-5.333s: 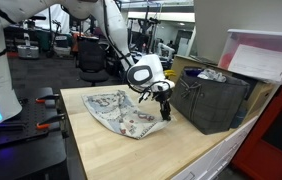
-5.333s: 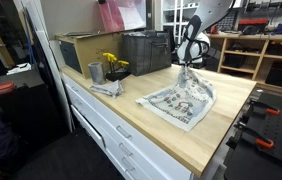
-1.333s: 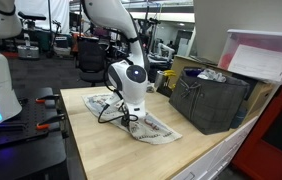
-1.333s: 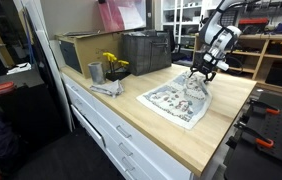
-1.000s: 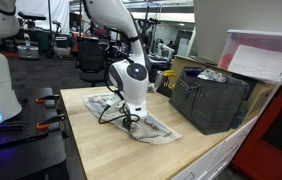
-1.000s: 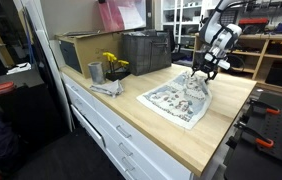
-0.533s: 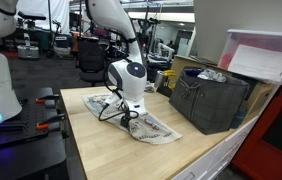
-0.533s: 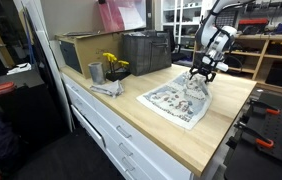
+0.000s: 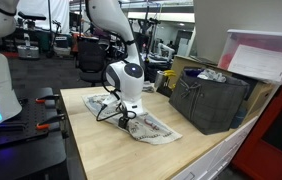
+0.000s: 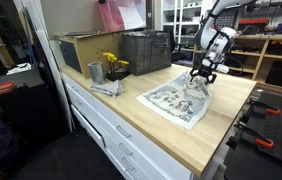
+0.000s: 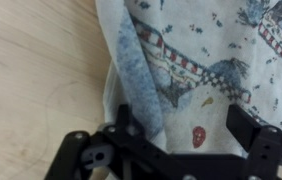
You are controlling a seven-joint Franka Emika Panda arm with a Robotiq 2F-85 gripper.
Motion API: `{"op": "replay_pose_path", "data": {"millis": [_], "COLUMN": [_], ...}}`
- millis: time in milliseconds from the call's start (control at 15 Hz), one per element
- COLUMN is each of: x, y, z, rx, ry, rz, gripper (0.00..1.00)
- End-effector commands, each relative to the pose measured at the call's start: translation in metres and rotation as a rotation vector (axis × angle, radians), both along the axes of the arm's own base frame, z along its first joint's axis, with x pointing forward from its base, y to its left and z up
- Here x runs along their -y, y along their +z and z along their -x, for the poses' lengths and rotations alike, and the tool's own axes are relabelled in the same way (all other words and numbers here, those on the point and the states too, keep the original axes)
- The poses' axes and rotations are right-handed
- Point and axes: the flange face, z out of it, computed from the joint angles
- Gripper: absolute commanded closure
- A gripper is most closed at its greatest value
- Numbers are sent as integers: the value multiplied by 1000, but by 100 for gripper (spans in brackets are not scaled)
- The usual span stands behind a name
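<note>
Printed cloth [image 10: 179,100] lies spread on the wooden bench [image 10: 219,128], right of the dark crate [image 10: 146,52]. The claw [image 10: 199,82] hangs released over its far hem, gripping nothing. The cloth looks light, soft and floppy; pinch a bunched edge or corner.

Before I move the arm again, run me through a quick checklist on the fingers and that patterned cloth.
1. Fingers open and empty: ok, they stand wide apart in the wrist view.
2. Fingers above the patterned cloth: ok, they are over one end of it in both exterior views.
3. Cloth lying flat: not ok, a fold runs along its edge in the wrist view.
4. Fingers touching the cloth: cannot tell.
5. Dark crate apart from the fingers: ok.
6. Cloth wholly on the table: ok.
</note>
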Motion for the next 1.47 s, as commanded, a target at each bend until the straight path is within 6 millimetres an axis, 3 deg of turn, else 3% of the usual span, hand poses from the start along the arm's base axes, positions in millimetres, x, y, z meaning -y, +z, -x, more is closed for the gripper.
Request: {"op": "replay_pose_path", "data": {"millis": [0,533,867,1133,1400], "x": [7,10,12,2,-7], "y": [-1,3,8,11,33], "z": [13,35,60,83,93], "rx": [-15,-88,-173,-244,-258], "ry": [-3,50,91,35,-45], "rz": [73,248,365,417,482], "gripper": [0,0,0,0,0]}}
